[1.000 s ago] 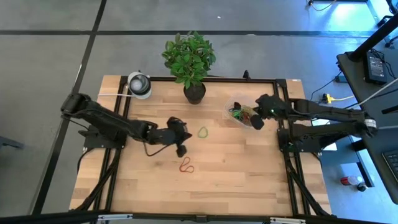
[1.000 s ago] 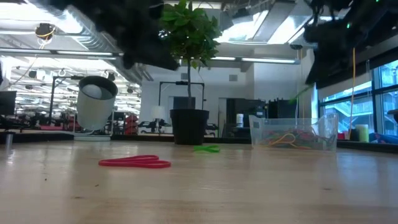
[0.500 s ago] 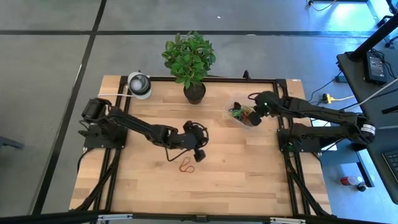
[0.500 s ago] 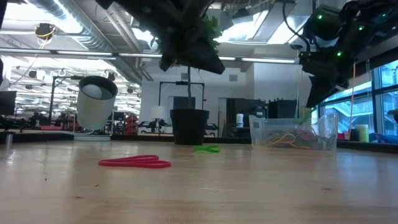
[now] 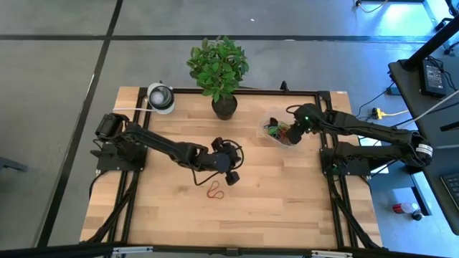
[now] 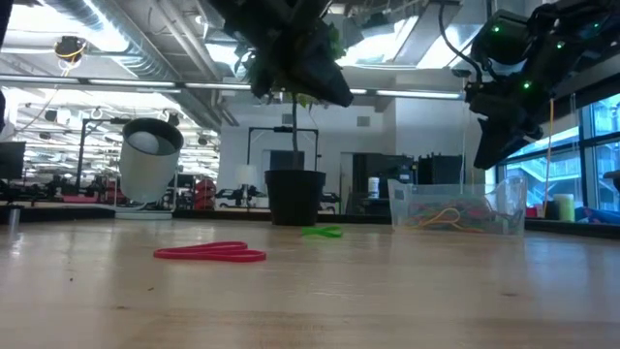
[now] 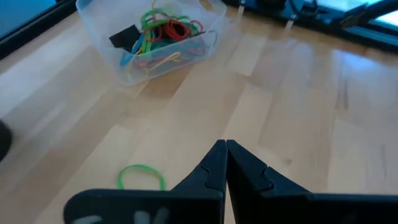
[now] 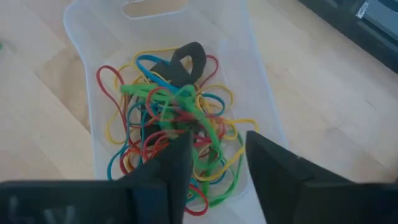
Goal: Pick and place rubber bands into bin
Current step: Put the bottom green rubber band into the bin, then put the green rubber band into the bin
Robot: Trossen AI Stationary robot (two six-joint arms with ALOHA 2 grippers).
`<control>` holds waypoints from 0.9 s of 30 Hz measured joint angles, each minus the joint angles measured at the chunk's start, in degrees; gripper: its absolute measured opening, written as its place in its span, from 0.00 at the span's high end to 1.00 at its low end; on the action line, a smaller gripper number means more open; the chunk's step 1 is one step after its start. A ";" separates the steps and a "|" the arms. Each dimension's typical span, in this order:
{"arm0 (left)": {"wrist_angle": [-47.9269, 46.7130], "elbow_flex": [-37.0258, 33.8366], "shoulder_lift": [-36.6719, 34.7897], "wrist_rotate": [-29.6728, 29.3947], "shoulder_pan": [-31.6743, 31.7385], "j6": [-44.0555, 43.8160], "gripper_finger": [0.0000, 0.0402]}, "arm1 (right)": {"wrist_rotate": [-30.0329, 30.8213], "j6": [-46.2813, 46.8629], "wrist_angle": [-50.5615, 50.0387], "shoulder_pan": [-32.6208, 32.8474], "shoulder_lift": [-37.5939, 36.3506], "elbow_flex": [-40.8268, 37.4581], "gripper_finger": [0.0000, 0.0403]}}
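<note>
The clear bin (image 5: 267, 129) stands at the table's far right, holding several tangled rubber bands (image 8: 163, 127) in red, green, yellow, blue and black. My right gripper (image 8: 217, 152) hangs open just above them, fingers slanting down; a green band (image 8: 180, 102) lies on top of the heap. My left gripper (image 7: 226, 149) is shut and holds nothing, above the table's middle. A green band (image 7: 140, 176) lies flat below it, and a red band (image 5: 215, 190) lies flat nearer the front edge.
A black plant pot (image 5: 224, 106) with a leafy plant stands at the far edge, left of the bin. A round white-and-grey object (image 5: 161, 97) sits at the far left corner. Bare wood stretches around the two loose bands.
My left gripper has gone toward the table's right edge, staying shut, and now hangs over the green band. My right gripper has swung down toward the bin; the green band that hung from it has dropped onto the heap inside.
</note>
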 joint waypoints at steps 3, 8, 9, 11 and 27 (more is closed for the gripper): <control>-2.76 1.45 0.00 -0.64 0.00 -0.02 1.00 | 0.00 0.15 -0.09 0.00 -0.03 0.00 0.57; -4.49 2.68 0.00 -1.12 0.00 0.02 1.00 | -1.50 0.36 -1.02 0.00 -0.41 0.96 0.48; -4.76 2.76 0.00 -1.15 0.09 0.04 1.00 | -3.25 0.15 -0.96 0.00 -0.75 1.66 0.47; -5.33 2.79 0.00 -0.96 0.39 0.09 1.00 | -7.99 -1.15 -0.71 0.01 -1.69 3.15 0.47; -9.78 2.24 2.38 12.65 9.43 11.61 0.76 | -19.00 0.99 -0.59 6.85 -5.52 6.51 0.61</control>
